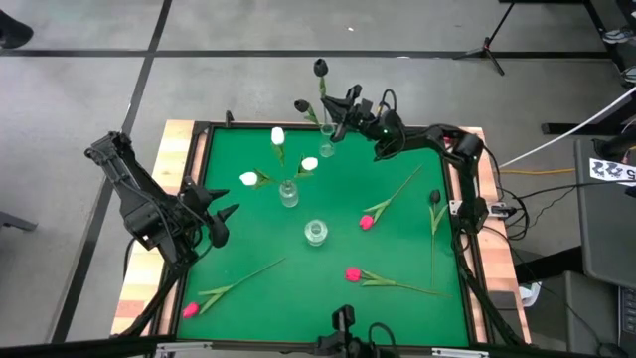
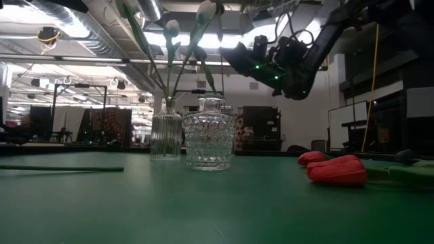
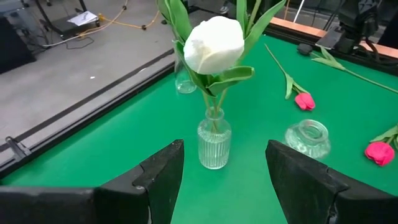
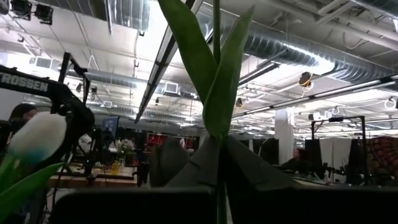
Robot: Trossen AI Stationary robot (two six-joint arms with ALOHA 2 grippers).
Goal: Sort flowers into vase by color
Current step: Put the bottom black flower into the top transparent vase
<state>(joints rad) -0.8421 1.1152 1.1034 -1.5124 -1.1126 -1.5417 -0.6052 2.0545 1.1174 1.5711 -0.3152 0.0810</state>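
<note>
black-headed tulip (image 1: 320, 68), thin green stem – clamped in right claw (image 1: 333, 117); left claw (image 1: 225, 221) parted, idle.

A green table mat (image 1: 258, 239) lay framed by a wooden table edge (image 1: 139, 288). Beyond the mat's far edge spread grey floor (image 1: 248, 89), crossed by dark seam lines. A tripod foot (image 1: 489, 50) stood on that floor, past the mat's far right corner. To the right of the mat, a white cable (image 1: 556, 139) ran across the floor toward a grey cabinet (image 1: 606, 219). In the low view, ceiling lights (image 2: 203, 41) glowed high above the mat.
</note>
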